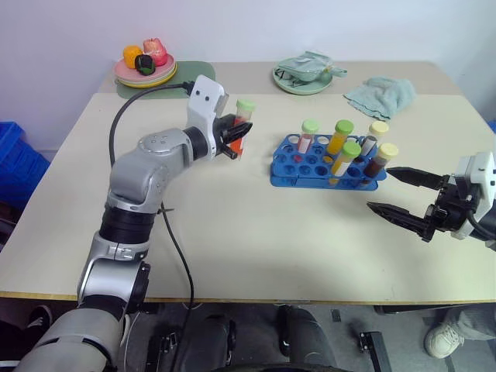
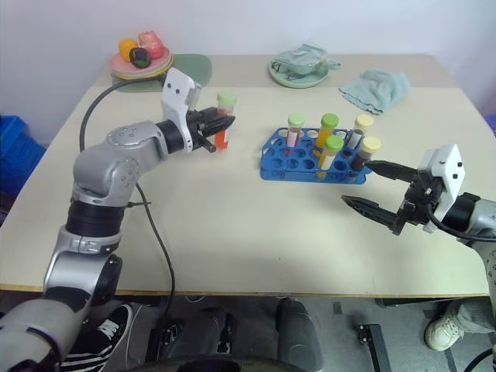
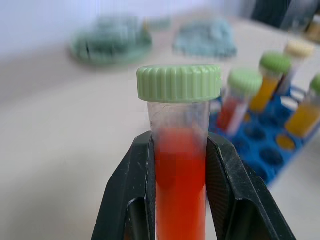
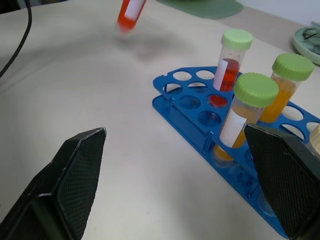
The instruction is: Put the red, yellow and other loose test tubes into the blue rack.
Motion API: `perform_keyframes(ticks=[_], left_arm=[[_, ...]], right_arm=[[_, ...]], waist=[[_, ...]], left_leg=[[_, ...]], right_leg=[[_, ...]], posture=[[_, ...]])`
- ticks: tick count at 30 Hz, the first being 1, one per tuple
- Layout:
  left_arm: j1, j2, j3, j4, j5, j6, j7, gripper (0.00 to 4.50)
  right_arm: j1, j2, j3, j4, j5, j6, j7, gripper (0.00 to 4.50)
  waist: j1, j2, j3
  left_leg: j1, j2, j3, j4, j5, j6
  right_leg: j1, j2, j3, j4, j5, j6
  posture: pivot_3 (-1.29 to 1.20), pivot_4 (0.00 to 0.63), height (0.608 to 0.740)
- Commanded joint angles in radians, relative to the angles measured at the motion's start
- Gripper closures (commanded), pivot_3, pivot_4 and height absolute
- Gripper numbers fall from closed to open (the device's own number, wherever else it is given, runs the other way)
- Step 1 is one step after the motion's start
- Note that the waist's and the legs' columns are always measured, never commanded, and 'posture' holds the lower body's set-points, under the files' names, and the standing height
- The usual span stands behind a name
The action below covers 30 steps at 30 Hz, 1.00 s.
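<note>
Closest up is the red tube (image 3: 180, 165) with its green cap, clenched between the two black fingers (image 3: 132, 200) of the left hand (image 1: 232, 142). It's held roughly upright and clear of the counter (image 1: 256, 240), cap end leaning a bit toward the rack. The blue rack (image 1: 324, 166) sits off to that hand's right side, near but not touching, with plenty of empty holes on the side facing the tube.

The right hand (image 1: 397, 192) is released, fingers spread wide with nothing between them, hovering just beside the rack's far end.

What could go wrong, I think: the grip is around the tube's middle and only two narrow fingers hold it, so a tilt on the way down could make the bottom catch a hole's rim and shove the whole rack sideways (it looks light). Tubes already standing could get knocked by the fingers too if the chosen hole is next to them. The open right hand is close enough to clip the rack as well.

Count: one tube in the left hand, five tubes standing in the rack (three green caps, two yellowish caps), one rack. I can't spot any other loose tubes lying on the counter.
</note>
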Motion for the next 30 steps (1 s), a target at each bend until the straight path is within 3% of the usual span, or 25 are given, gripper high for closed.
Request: perform_keyframes(ticks=[1, 15, 30], left_arm=[[0.018, -0.029, 0.010, -0.025, 0.023, -0.136, -0.038, 3.75], [0.089, -0.166, 0.023, 0.076, 0.061, -0.466, -0.111, 3.75], [0.124, -0.202, 0.004, 0.035, 0.062, -0.499, -0.136, 3.75]], right_arm=[[0.024, 0.012, -0.055, -0.052, 0.017, 0.002, -0.026, 0.00], [0.079, 0.075, -0.098, -0.146, 0.032, 0.035, -0.167, 0.00], [0.052, 0.053, -0.080, -0.126, 0.020, 0.029, -0.173, 0.00]], waist=[[0.000, 0.000, 0.000], [-0.001, 0.000, 0.000], [-0.001, 0.000, 0.000]], left_leg=[[0.000, 0.000, 0.000, 0.000, 0.000, 0.000], [0.000, 0.000, 0.000, 0.000, 0.000, 0.001], [0.001, 0.000, 0.000, 0.000, -0.001, 0.001]], right_leg=[[0.000, 0.000, 0.000, 0.000, 0.000, 0.000], [0.001, 0.000, 0.000, 0.000, 0.000, 0.000], [0.001, 0.001, 0.000, 0.000, 0.000, 0.000]], posture=[[0.00, 0.150, 0.740], [0.00, 0.150, 0.740], [0.00, 0.150, 0.740]])
